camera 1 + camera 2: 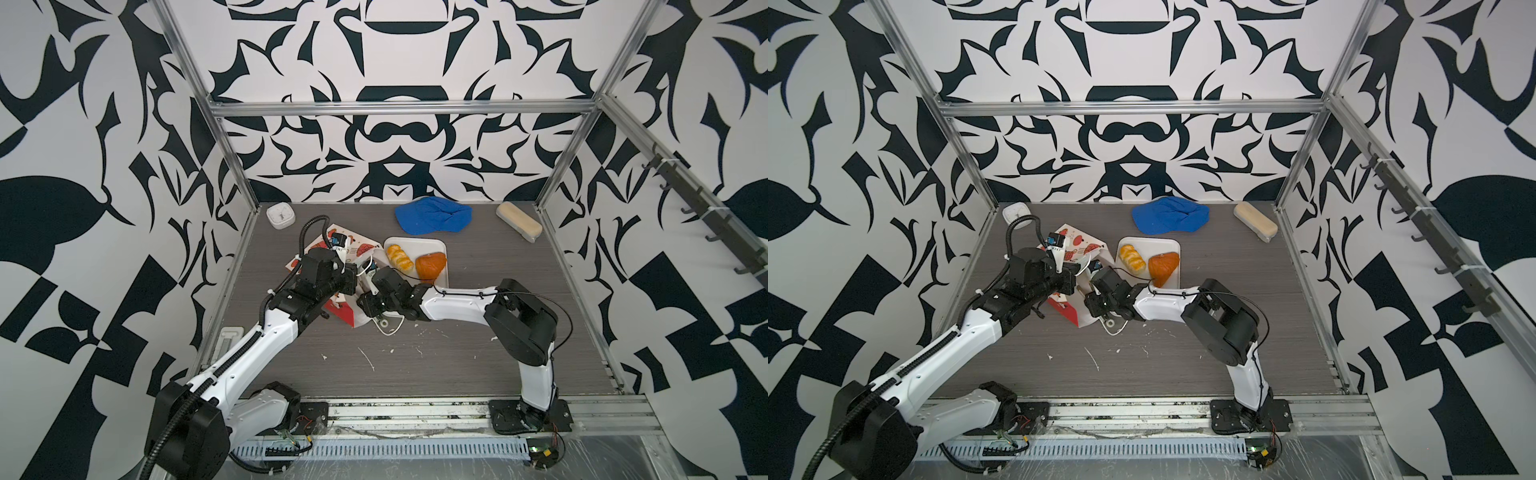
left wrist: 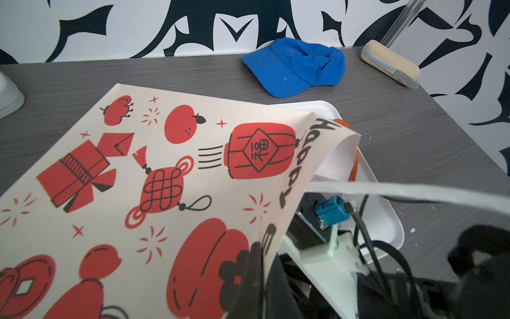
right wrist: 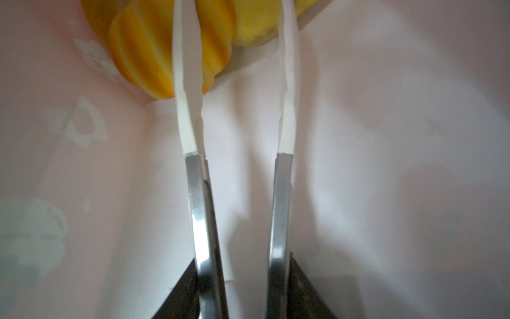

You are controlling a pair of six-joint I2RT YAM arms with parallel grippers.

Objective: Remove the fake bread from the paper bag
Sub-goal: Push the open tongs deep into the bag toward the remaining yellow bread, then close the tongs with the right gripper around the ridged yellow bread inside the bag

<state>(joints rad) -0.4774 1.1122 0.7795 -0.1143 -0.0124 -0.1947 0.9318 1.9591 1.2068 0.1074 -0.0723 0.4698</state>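
Paper bag (image 1: 353, 245) lies tipped on the table (image 1: 457, 340), printed side up, mouth turned towards the right arm.

Left gripper (image 1: 352, 275) is closed at the bag's upper rim. It seems to pinch the paper there, though the wrist view blurs the contact. I read this as holding the mouth lifted so the other arm has room. A white cord handle (image 2: 386, 190) stretches taut across that view.

Right gripper (image 3: 233, 16) is deep inside the bag, white lining all round. Its jaws stand partly apart, reaching over a yellow croissant (image 3: 138, 55) in the far corner, with a second yellow pastry (image 3: 256, 30) beside it. The tips are out of frame, so I can't tell whether it has a grip on anything.

A white tray (image 1: 415, 242) sits just beside the bag, handy for unloading. A braided loaf (image 1: 399, 257) and a brown pastry (image 1: 430, 266) are already on it, so at least two pieces remain bagged.

The tabletop is grey wood-grain, littered with white scraps (image 1: 368, 359). A blue cap (image 1: 432, 218), a beige block (image 1: 519, 226) and a small white clock (image 1: 280, 216) lie along the back edge, well clear. The walls are bold black-and-white patterned, with aluminium framing.
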